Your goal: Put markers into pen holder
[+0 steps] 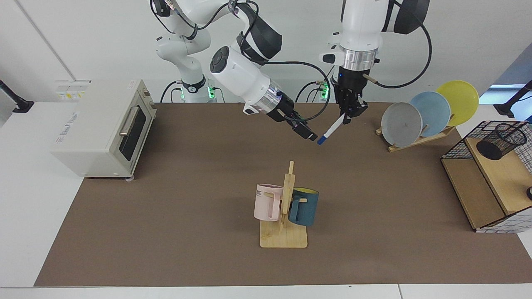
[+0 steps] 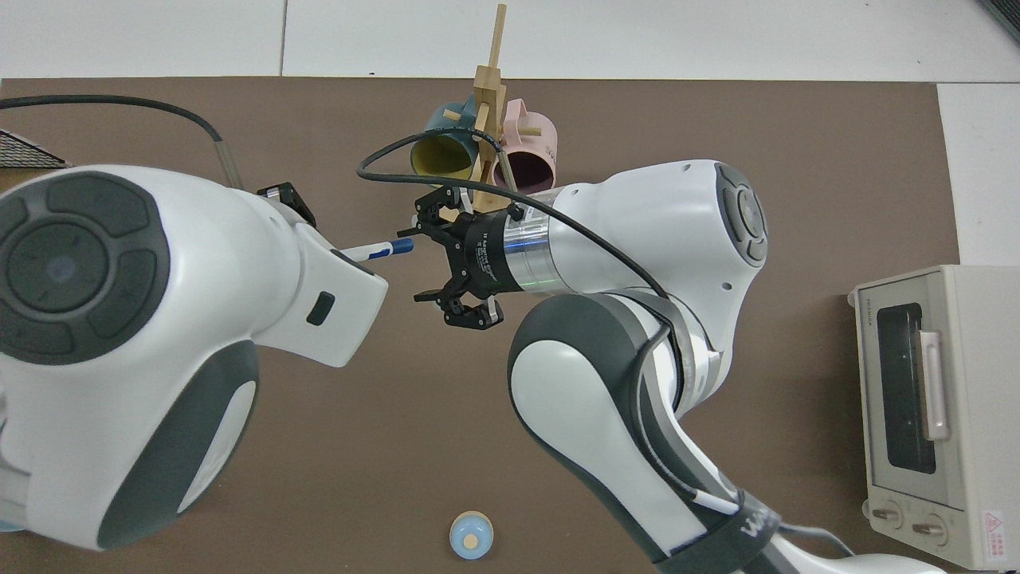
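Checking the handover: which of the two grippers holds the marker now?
The left gripper, pointing straight down, is shut on the marker's upper end. The right gripper, angled in beside the blue tip, is open and apart from it.

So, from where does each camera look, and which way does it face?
Facing view: sits across the table, looks toward both arm bases; the left gripper holds the marker, the right gripper hangs open beside it, and the pen holder stands at the right edge.
Top view: sits above, looks straight down; both arms fill it, the right gripper facing the marker.
Shared: marker, mug rack, toaster oven.
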You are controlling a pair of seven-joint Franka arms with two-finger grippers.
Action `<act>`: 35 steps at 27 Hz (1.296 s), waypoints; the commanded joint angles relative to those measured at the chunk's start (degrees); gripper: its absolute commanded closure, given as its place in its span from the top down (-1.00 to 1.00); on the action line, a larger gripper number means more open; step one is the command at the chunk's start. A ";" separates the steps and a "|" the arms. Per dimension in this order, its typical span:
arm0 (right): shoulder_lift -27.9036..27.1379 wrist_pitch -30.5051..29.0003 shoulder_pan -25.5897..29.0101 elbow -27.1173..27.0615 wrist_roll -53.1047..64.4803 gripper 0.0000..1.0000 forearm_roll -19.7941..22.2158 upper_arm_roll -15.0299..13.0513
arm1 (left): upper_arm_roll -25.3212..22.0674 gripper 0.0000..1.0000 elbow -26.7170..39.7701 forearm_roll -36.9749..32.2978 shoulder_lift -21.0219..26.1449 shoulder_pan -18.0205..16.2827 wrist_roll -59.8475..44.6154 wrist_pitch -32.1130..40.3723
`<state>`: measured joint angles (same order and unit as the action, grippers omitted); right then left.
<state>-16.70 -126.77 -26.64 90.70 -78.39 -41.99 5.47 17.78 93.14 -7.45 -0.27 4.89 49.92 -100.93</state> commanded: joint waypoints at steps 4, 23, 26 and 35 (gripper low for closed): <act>5.62 10.39 0.88 7.12 13.96 1.00 12.54 -0.28 | -6.08 -1.00 -0.50 -0.63 -0.43 -0.06 1.13 4.60; 10.90 27.54 7.91 8.27 40.93 1.00 37.68 -0.37 | -21.81 -1.00 -0.24 -16.80 0.80 -0.23 6.59 4.25; 12.13 27.63 10.98 8.27 48.22 1.00 38.13 -0.37 | -24.09 -1.00 -0.24 -19.62 1.06 -0.32 10.44 3.46; 13.45 26.84 18.10 7.83 68.26 1.00 43.39 -0.46 | -30.95 -1.00 -3.84 -27.00 4.22 -0.32 23.36 0.12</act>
<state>-4.85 -99.59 -11.73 97.22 -19.99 -2.59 4.31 -10.81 92.78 -29.38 1.39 4.47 66.24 -99.34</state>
